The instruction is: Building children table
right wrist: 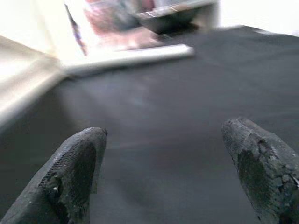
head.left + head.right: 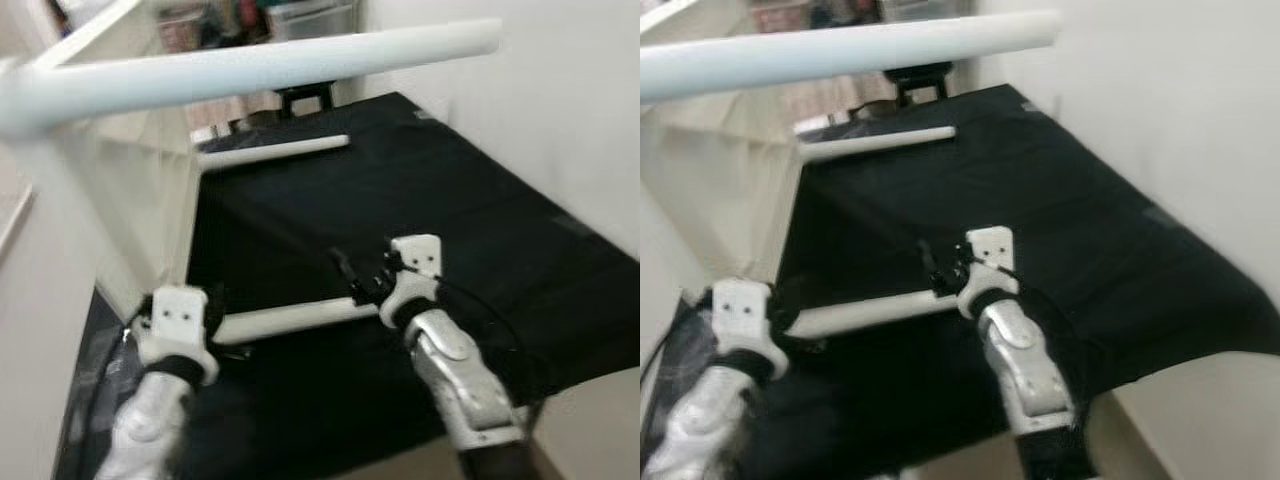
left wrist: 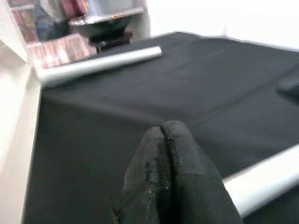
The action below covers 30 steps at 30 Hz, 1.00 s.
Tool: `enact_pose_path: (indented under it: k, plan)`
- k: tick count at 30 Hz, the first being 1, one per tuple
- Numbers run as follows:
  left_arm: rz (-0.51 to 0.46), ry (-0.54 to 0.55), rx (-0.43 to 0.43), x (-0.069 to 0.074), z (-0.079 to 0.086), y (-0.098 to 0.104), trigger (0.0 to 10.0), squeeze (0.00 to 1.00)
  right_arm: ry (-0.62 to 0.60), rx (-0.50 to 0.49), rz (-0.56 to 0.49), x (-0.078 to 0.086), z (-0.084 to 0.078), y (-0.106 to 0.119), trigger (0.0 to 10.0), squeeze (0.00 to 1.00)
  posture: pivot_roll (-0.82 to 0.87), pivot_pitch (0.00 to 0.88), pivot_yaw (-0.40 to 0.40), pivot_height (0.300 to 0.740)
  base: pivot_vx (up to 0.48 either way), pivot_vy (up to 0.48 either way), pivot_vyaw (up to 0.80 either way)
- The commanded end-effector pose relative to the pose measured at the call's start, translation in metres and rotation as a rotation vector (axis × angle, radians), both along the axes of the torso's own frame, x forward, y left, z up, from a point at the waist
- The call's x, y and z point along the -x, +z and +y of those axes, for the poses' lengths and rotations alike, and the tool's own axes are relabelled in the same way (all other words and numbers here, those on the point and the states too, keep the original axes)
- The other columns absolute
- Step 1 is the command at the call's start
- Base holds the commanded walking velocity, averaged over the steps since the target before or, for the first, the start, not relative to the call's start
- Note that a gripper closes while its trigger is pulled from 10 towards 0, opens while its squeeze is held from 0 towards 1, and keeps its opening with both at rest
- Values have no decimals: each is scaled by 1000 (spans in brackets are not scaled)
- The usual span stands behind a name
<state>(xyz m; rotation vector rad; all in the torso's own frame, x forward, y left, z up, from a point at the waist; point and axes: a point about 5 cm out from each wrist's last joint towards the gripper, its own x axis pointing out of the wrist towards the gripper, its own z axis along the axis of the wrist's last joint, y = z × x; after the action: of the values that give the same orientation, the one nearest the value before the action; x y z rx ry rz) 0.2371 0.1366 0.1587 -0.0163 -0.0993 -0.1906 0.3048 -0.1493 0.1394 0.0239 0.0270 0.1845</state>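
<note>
Black, rubbery fingers (image 3: 173, 177) of the left claw (image 2: 215, 325) are pressed together with no gap, lying just beside the near end of a white cylindrical table leg (image 2: 290, 320). That leg lies across a black cloth (image 2: 480, 240) that covers the surface under both arms. The left claw does not pinch the leg; in the left wrist view the leg runs past one side of the closed fingertips.

At the other end of the same leg sits the right claw (image 2: 350, 275), its two fingers (image 1: 77, 172) spread wide apart over bare black cloth, with nothing between them.

Farther back on the cloth, well apart from both claws, a second white leg (image 2: 275, 152) lies on its side near the far edge. Beyond it stands a dark stand or chair base (image 2: 305, 98), with blurred shelves of coloured clutter (image 2: 215, 22) behind it.

Close to the camera, a third pale leg (image 2: 250, 68) crosses the upper scene, blurred. It rises from a cream tabletop panel (image 2: 130, 190) standing at the robot's left, beside the cloth. A white wall (image 2: 560, 100) borders the right side.
</note>
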Motion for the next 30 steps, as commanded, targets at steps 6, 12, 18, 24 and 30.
enact_pose_path:
  k: [6, 12, 18, 24, 30]
  plan:
    - [33, 67, -49, 3, 15, -7, 10000, 0, 77, -19, -10, -1, 25, 4, 10000, 0, -31, 39, 82, 740, 0, 0, 0]
    - [49, 80, -75, 4, 14, -8, 10000, 0, 80, -21, -10, -1, 25, 4, 10000, 0, -30, 37, 83, 740, 0, 0, 0]
    - [65, 114, -74, 8, 17, -11, 10000, 0, 159, 37, -128, -3, 18, 27, 10000, 0, -34, 39, 89, 740, 0, 0, 0]
    - [85, 154, -11, 4, 30, -14, 10000, 0, 290, 289, -366, -5, 1, 78, 10000, 0, -46, 41, 83, 740, 0, 0, 0]
    - [96, 173, 33, -2, 43, -16, 10000, 0, 157, 573, -535, -2, -49, 131, 10000, 0, -69, 50, 76, 740, 0, 0, 0]
